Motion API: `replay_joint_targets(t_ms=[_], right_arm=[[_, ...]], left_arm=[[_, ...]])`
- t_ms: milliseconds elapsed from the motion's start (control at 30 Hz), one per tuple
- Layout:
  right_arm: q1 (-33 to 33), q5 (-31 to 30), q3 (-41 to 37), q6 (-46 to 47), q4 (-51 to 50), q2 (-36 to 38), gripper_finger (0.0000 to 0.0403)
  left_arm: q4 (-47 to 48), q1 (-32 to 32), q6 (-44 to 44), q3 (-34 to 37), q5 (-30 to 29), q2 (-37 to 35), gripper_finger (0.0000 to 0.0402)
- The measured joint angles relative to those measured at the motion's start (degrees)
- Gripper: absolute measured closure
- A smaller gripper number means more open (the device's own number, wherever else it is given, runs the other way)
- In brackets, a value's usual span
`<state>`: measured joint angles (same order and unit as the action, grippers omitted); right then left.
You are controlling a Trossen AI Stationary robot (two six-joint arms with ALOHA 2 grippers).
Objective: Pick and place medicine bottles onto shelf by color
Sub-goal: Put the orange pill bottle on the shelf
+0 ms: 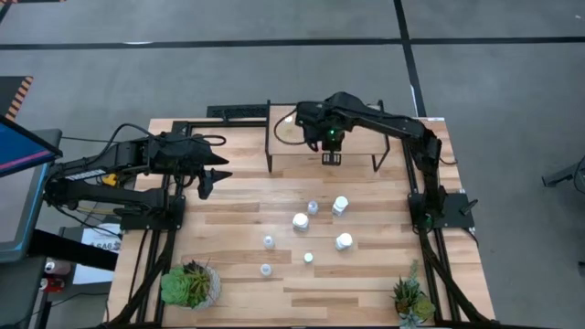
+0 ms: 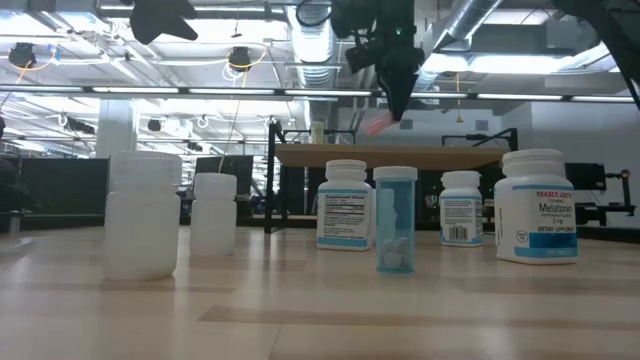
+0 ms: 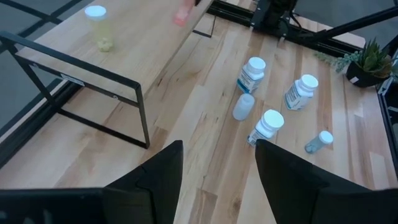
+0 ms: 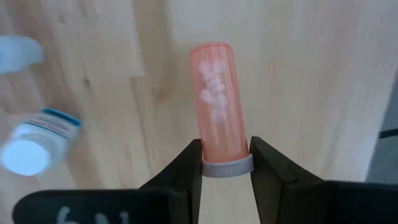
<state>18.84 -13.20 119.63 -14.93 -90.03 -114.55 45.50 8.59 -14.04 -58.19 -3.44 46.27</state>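
High view: the right gripper [image 1: 332, 157] is hanging over the front edge of the low light-wood shelf on thin black legs [image 1: 302, 152]. The left gripper [image 1: 216, 174] is waiting off to the side, above the table, well clear of the bottles. Seven white-capped medicine bottles [image 1: 301, 221] are sitting loose on the big plank tabletop [image 1: 366, 274], nearer the camera than the right fingers.

Low view: the right gripper [image 2: 393, 100] is dangling above the shelf board [image 2: 400, 155], a pinkish blur just beside its tip. My read: it is carrying, not yet placing. To do this well, it should lower until the bottle base meets the board, keep the bottle upright, and only then let go.

Left wrist view: the left fingers [image 3: 158, 171] are standing apart with nothing between them. Ahead of them one yellowish bottle with a white cap [image 3: 98, 28] is already standing on the shelf, so the orange one wants its own spot, apart from it.

Right wrist view: the right fingers [image 4: 193, 163] are squeezing the slim translucent orange bottle [image 4: 217, 102] just above its pale cap, which is sitting between the fingertips; the body is pointing away from them, white pills showing through. It looks smooth and light, so a tilt in the grip seems the likely risk.
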Motion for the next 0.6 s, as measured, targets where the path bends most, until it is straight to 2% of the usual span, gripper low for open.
replay_joint_targets(t_ms=[200,400,600], right_arm=[[-5.3,9.2,0.0,3.2,4.7,1.8,0.029],[-11.6,10.5,0.0,6.6,9.8,1.8,0.029],[-15.3,10.8,0.0,10.8,15.4,1.8,0.029]], left_arm=[[0.1,0.0,-0.1,0.0,0.6,3.3,0.0215],[-1.1,-1.1,1.6,0.0,0.6,9.7,0.0215],[-10.1,-1.1,7.3,0.0,4.4,14.2,0.021]])
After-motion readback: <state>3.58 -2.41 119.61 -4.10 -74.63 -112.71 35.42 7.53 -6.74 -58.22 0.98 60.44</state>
